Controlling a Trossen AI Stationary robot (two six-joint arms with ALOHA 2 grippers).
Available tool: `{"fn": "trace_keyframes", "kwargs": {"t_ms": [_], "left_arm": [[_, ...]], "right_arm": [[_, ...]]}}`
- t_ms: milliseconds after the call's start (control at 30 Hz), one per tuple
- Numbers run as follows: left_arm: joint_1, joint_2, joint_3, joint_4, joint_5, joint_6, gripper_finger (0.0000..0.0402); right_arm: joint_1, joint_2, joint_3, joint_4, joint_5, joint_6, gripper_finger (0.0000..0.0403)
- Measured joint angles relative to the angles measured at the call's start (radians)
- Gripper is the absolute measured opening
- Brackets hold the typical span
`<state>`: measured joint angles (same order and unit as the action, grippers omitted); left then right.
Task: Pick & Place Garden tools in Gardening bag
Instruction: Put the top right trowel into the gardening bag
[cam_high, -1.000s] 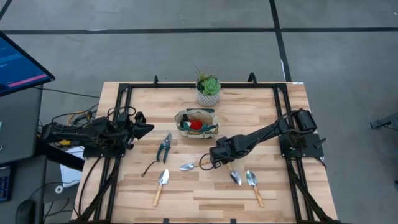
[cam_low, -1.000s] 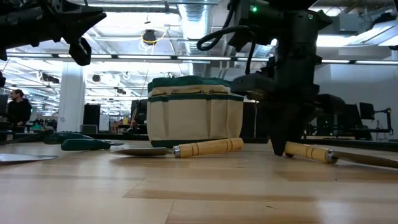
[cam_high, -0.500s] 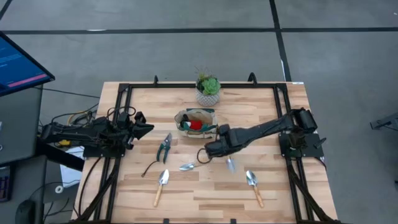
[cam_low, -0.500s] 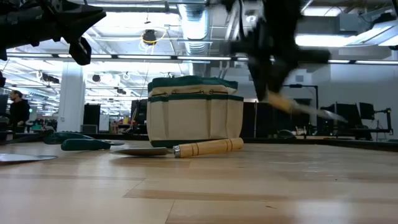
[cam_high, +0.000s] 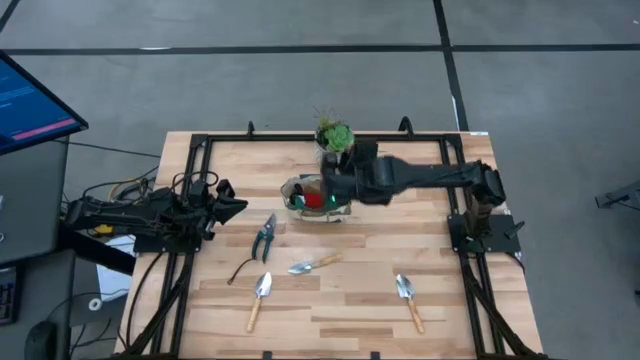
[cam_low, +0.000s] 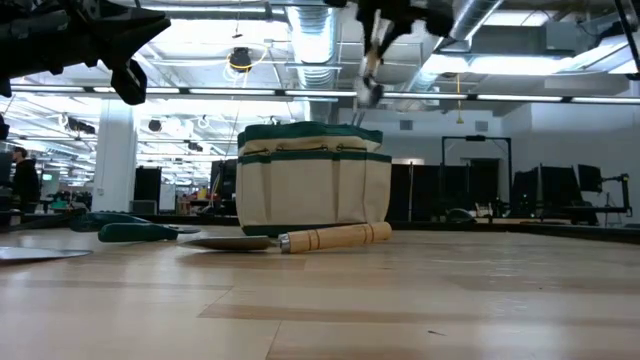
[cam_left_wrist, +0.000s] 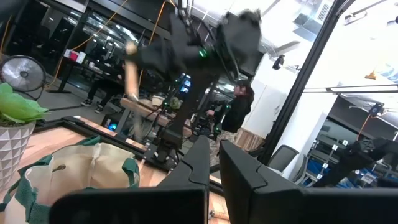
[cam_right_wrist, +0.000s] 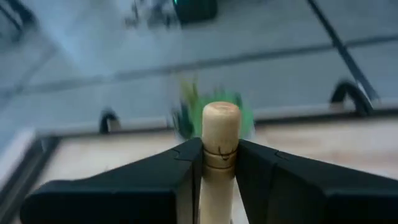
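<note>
The tan gardening bag (cam_high: 312, 198) with green trim stands at the table's far middle, a red item inside it. My right gripper (cam_high: 332, 186) hovers over it, shut on a wooden-handled trowel (cam_low: 368, 75). Three more trowels (cam_high: 313, 264) (cam_high: 259, 299) (cam_high: 408, 301) and dark-handled shears (cam_high: 264, 237) with a thin black cord at the handle lie flat on the table. My left gripper (cam_high: 236, 207) stays shut and empty at the table's left side. My right gripper pinches the trowel's wooden handle (cam_right_wrist: 220, 158) between its two fingers, a little below the handle's rounded free end, which sticks out past the fingertips. The trowel is lifted clear of the table and hangs steeply over the bag's open top (cam_low: 312, 131), blade end lowest.
A green plant in a white pot (cam_high: 335, 143) stands just beyond the bag at the far edge. A black metal frame (cam_high: 200, 150) runs round the table. People show in the room beyond the table.
My right gripper has lifted a trowel off the table's near middle, risen high and swung toward the far edge to above the bag, its wrist rolling on the way. The trowel, flat on the wood a second ago, now hangs clear over the bag.
</note>
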<state>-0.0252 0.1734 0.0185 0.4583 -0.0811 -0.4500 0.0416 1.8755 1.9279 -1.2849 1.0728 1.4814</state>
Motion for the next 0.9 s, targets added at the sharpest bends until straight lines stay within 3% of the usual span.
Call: {"fn": "trace_keyframes", "kwargs": {"t_ms": [133,367,700,900], "left_arm": [[0.0,0.0,0.0,0.0,0.0,0.0,0.0008],[0.0,0.0,0.0,0.0,0.0,0.0,0.0008],[0.0,0.0,0.0,0.005,0.0,0.0,0.0008],[0.0,0.0,0.0,0.008,0.0,0.0,0.0008]], "right_arm": [[-0.071,0.0,0.009,0.205,0.099,-0.18,0.0059],[-0.152,0.06,0.009,0.452,0.167,-0.423,0.0059],[-0.113,0.172,0.009,0.499,0.322,-0.437,0.0059],[-0.092,0.212,0.007,0.531,0.336,-0.437,0.0059]]}}
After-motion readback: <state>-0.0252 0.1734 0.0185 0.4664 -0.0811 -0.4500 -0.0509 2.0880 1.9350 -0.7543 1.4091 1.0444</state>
